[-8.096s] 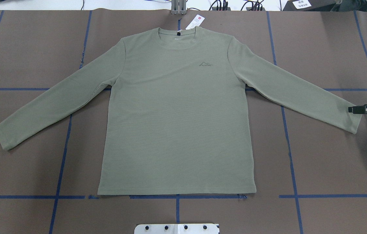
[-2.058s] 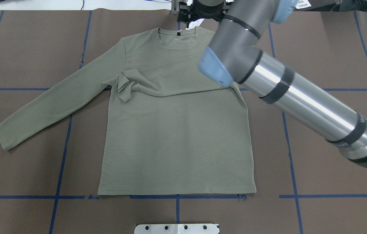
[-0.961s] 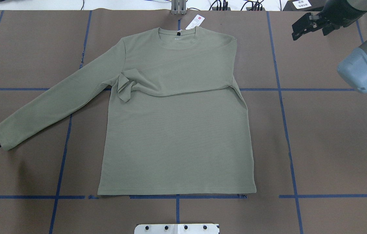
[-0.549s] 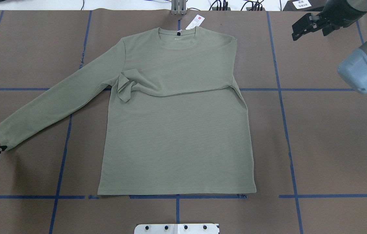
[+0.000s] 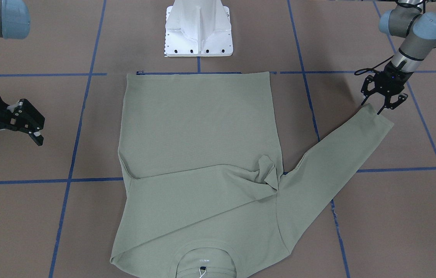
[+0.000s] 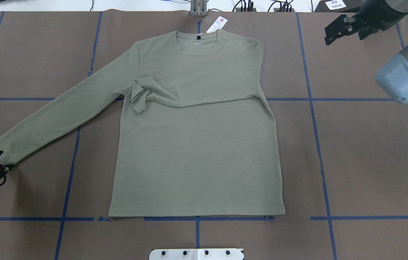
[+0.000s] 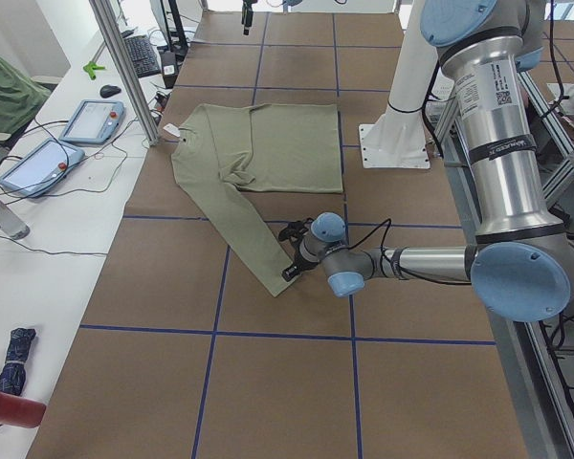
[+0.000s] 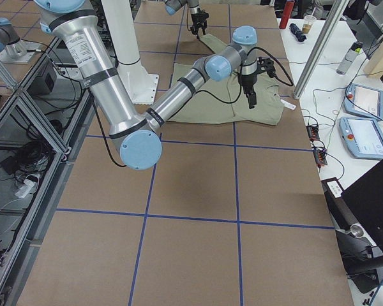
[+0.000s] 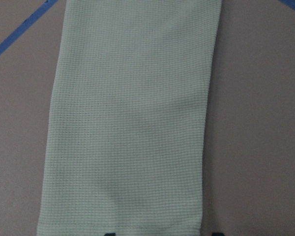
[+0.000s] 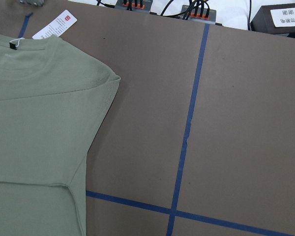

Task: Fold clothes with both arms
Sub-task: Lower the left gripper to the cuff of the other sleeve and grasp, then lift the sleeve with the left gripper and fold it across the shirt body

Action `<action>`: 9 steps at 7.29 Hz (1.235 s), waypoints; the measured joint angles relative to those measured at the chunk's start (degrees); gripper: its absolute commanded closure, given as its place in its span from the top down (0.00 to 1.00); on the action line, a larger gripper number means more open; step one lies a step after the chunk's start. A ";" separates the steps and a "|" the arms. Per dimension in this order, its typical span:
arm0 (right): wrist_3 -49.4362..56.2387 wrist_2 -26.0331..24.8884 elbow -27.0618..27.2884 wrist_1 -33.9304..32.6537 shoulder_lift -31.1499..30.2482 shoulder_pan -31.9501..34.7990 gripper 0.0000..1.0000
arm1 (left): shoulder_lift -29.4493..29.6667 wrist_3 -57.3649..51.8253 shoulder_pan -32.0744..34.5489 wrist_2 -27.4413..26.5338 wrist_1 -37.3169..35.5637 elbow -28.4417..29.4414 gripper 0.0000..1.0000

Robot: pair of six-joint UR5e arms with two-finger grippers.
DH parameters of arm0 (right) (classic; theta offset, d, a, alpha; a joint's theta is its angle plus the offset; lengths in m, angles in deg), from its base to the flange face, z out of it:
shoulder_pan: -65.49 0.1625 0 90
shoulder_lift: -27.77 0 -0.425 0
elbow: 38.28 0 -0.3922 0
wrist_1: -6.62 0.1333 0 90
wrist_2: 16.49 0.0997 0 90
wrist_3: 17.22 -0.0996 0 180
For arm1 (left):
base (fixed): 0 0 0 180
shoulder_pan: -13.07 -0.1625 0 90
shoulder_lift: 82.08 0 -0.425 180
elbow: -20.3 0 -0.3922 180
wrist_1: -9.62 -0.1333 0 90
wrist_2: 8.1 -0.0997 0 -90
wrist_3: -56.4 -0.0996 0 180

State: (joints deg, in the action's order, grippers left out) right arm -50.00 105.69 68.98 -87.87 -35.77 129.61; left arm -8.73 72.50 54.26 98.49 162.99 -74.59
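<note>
Sage-green knit shirt [image 6: 196, 159] flat at frame centre, one sleeve folded across the chest — soft, light, limp. Lower left: left gripper [image 6: 4, 160] spread, straddling the outstretched sleeve's cuff [image 6: 12, 151] — pinch there. Upper right: right gripper [image 6: 344, 36] spread, empty.

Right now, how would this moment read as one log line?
fold sage-green shirt | right sleeve: folded across chest | left sleeve: outstretched | left gripper: open at its cuff | right gripper: open, clear of shirt
</note>
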 measured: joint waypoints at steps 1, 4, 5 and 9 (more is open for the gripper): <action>-0.04 0.01 -0.02 0.00 0.00 -0.02 1.00 | 0.07 0.01 -0.03 -0.43 0.02 0.01 0.00; -0.05 0.10 -0.12 0.00 -0.24 -0.03 1.00 | 0.35 0.19 0.34 -2.03 0.24 -0.89 0.00; 0.28 0.16 -0.19 -0.02 -0.85 0.07 1.00 | 1.32 0.23 1.65 -2.17 0.24 -1.50 0.00; 12.22 0.74 -0.38 -0.70 -5.72 4.61 1.00 | 21.69 10.45 11.90 -1.60 -9.53 -2.45 0.00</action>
State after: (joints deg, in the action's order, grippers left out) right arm -37.78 106.43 68.61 -88.57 -41.50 134.22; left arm 12.96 82.95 66.16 96.89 153.45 -77.04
